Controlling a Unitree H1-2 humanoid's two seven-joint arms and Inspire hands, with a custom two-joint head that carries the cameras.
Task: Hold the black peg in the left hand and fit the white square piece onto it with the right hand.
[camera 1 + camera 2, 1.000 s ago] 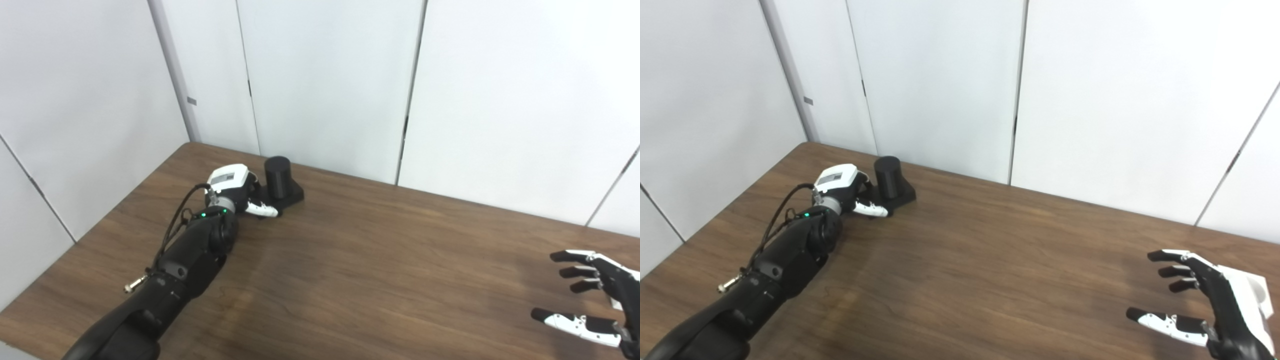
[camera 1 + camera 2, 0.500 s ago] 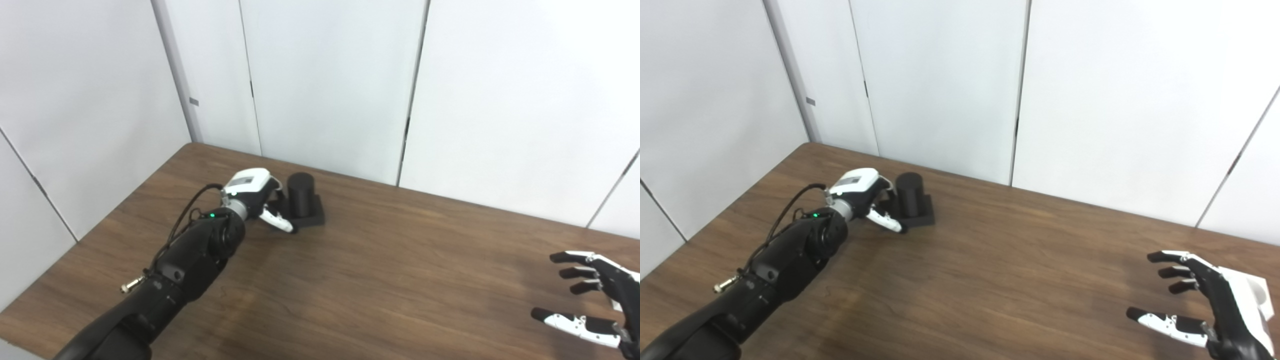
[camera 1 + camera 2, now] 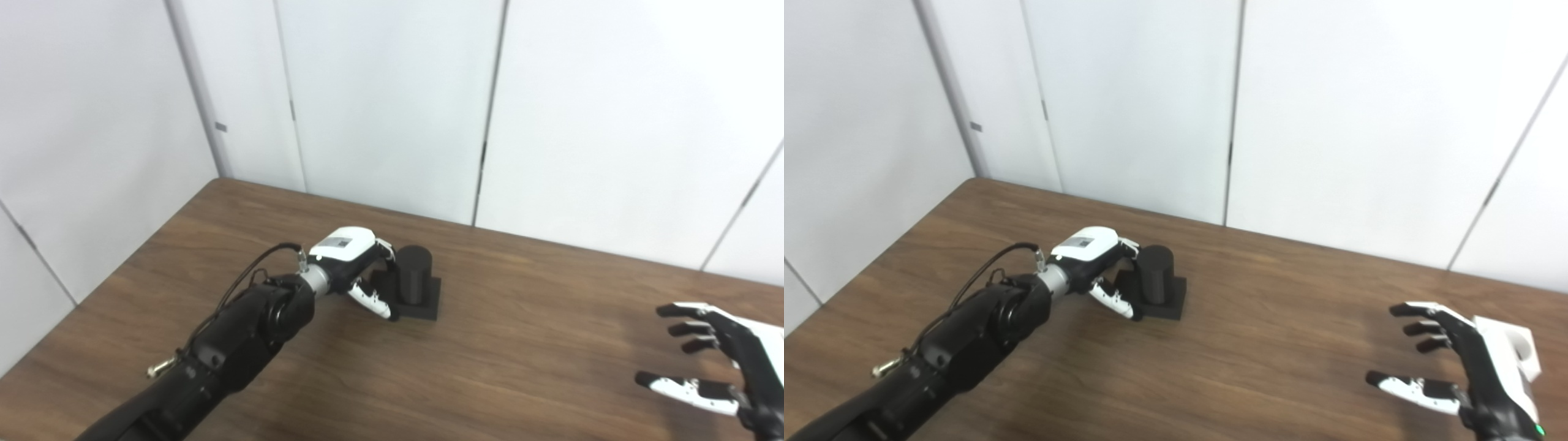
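Centrally, the left hand (image 3: 352,269) clamps the black peg (image 3: 414,283) by its square base, upright on the worktop (image 3: 502,361). At lower right, the right hand (image 3: 1470,367) hovers with fingers apart, holding nothing.

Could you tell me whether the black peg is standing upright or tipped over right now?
Upright: the black peg stands vertically, its square base flat on the table, with the left robot hand around it.

left eye, right eye: head height, side by side | facing down-forward | share table (image 3: 490,343)
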